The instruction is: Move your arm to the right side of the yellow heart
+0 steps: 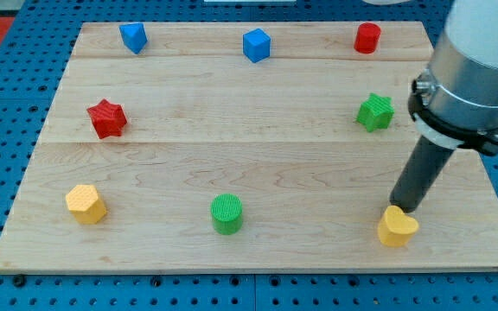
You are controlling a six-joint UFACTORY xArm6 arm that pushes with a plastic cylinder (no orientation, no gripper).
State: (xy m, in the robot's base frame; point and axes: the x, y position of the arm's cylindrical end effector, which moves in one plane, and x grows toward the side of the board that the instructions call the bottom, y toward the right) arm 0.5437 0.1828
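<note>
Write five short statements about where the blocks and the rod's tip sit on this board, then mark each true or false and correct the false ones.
1. My tip is at the upper edge of the yellow heart. True.
2. The green cylinder lies at the view's top edge of the board. False: it sits near the view's bottom, left of the heart.
3. The red star is on the view's left half. True.
4. Two blue blocks lie along the view's top: one and another. True.
5. The green star touches the red cylinder. False: they are clearly apart, the star lower in the view.
</note>
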